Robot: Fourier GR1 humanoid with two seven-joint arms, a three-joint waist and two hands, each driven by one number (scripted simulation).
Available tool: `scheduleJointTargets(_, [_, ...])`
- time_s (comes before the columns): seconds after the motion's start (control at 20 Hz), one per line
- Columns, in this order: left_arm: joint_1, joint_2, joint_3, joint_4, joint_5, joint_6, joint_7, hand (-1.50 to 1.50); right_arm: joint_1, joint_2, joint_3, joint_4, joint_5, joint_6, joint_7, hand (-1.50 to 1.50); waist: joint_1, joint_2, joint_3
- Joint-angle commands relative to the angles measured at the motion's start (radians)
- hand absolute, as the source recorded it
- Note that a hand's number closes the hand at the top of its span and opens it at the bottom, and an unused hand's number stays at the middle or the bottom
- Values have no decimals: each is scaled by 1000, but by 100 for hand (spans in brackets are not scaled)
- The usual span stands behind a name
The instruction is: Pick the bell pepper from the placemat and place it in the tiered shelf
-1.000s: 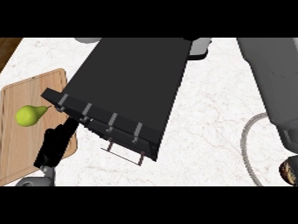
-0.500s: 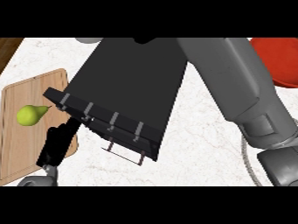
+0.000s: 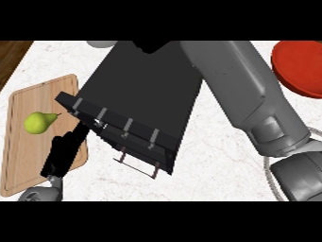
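Right forearm (image 3: 247,104) hides most of a plate (image 3: 267,165) at lower right. The right edge cuts the red bowl (image 3: 309,66). The right hand (image 3: 153,46) blends into the dark shelf (image 3: 142,94) at the top.

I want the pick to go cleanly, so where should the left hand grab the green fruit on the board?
Grip the fruit round its wide body, not the narrow neck pointing toward the shelf. It lies on its side on the board, so coming from above with the open left hand probably suits best.
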Motion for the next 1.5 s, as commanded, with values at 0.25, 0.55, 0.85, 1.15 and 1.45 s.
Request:
scheduleJointTargets(0.25, [-16, 0, -11, 2, -4, -12, -6, 0, 49, 66, -211, 191, -348, 169, 111, -150, 49, 33, -7])
scheduleJointTargets(0.55, [-21, -20, -23, 24, -28, 16, -4, 0, 6, 67, -319, 212, -480, 30, 127, -150, 16, 29, -7])
scheduleJointTargets(0.85, [31, -12, -10, -5, -17, 15, -11, 0, -29, -32, -451, 190, -531, -134, 156, -150, -6, 27, -7])
scheduleJointTargets(1.15, [-10, -9, -3, 5, -6, 1, -8, 0, 29, -272, -480, 255, -510, -122, 184, -150, -3, 43, -6])
scheduleJointTargets(1.45, [-20, 2, 9, 2, -5, 0, -11, 0, 114, -414, -488, 302, -508, 57, 71, -150, 20, 52, -4])
